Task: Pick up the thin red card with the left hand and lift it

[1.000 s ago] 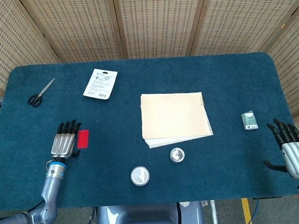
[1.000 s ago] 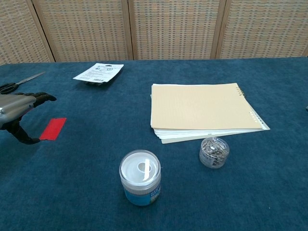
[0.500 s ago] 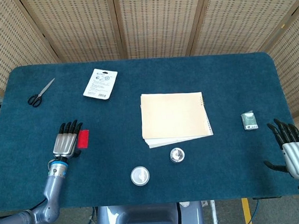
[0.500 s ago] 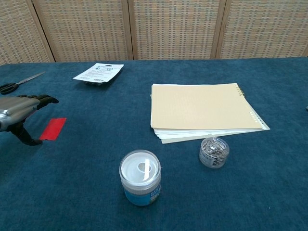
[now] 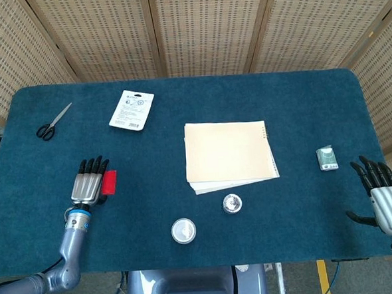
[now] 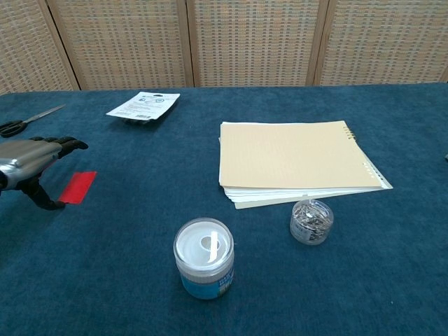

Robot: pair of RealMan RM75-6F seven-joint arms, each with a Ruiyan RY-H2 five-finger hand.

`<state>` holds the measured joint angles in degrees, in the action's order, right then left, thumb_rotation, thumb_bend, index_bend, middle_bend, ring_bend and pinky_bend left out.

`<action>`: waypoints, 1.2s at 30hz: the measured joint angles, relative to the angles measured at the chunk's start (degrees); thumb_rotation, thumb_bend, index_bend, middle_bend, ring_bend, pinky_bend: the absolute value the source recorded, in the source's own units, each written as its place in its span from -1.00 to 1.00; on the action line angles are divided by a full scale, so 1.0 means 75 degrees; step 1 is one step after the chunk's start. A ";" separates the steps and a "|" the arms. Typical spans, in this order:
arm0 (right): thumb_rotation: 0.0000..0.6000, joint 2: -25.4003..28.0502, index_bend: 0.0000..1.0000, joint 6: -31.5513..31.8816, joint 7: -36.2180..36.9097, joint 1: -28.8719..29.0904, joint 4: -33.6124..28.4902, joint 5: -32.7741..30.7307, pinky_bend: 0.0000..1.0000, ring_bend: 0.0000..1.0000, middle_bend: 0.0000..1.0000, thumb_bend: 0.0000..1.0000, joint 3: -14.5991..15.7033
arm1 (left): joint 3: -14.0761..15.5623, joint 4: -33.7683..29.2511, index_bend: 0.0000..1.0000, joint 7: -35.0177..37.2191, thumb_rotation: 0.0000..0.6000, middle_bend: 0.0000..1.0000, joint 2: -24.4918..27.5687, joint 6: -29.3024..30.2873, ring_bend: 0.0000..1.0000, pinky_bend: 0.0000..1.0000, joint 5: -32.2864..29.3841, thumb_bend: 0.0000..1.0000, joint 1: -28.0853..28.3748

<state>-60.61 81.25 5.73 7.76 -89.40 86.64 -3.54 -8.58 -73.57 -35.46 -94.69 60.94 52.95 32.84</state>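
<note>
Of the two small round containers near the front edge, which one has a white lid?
The larger round jar with the blue label, on the left; the smaller clear container shows metal clips.

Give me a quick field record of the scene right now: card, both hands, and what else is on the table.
card: thin red card lying flat on the blue table, near its left edge
left robot hand: hovering beside the card, fingers extended, thumb down by the card's near end; no grip visible
right robot hand: at the table's right edge, fingers spread, holding nothing
lifted: not yet
other items: scissors, blister pack, notepad stack, white-lidded jar, small clip tub, small green packet
</note>
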 measured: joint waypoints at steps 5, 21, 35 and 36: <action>1.00 0.0007 -1.00 -0.0005 -0.0001 0.0002 -0.0005 -0.0006 -1.00 -1.00 -1.00 -0.89 -0.0002 | -0.0039 0.0137 -1.00 0.0031 1.00 -1.00 -0.0068 0.0041 -1.00 -1.00 0.0056 -0.44 0.0045; 1.00 -0.0010 -1.00 -0.0017 -0.0017 0.0000 0.0002 -0.0025 -1.00 -1.00 -1.00 -0.89 0.0000 | -0.0128 0.0689 -1.00 0.0177 1.00 -1.00 -0.0315 -0.0112 -1.00 -1.00 0.0071 -0.43 0.0186; 1.00 0.0001 -1.00 -0.0008 -0.0003 -0.0007 -0.0002 -0.0017 -1.00 -1.00 -1.00 -0.89 0.0006 | -0.0222 0.0650 -0.86 0.0238 1.00 -1.00 -0.0322 -0.0053 -1.00 -1.00 0.0107 -0.40 0.0228; 1.00 0.0001 -1.00 -0.0004 -0.0001 -0.0008 -0.0001 -0.0018 -1.00 -1.00 -1.00 -0.89 0.0003 | -0.0219 0.0620 -0.74 0.0256 1.00 -1.00 -0.0306 -0.0070 -1.00 -1.00 0.0112 -0.39 0.0226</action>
<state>-60.60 81.21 5.72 7.70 -89.41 86.50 -3.51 -10.22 -68.92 -33.54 -96.99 60.41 53.79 34.54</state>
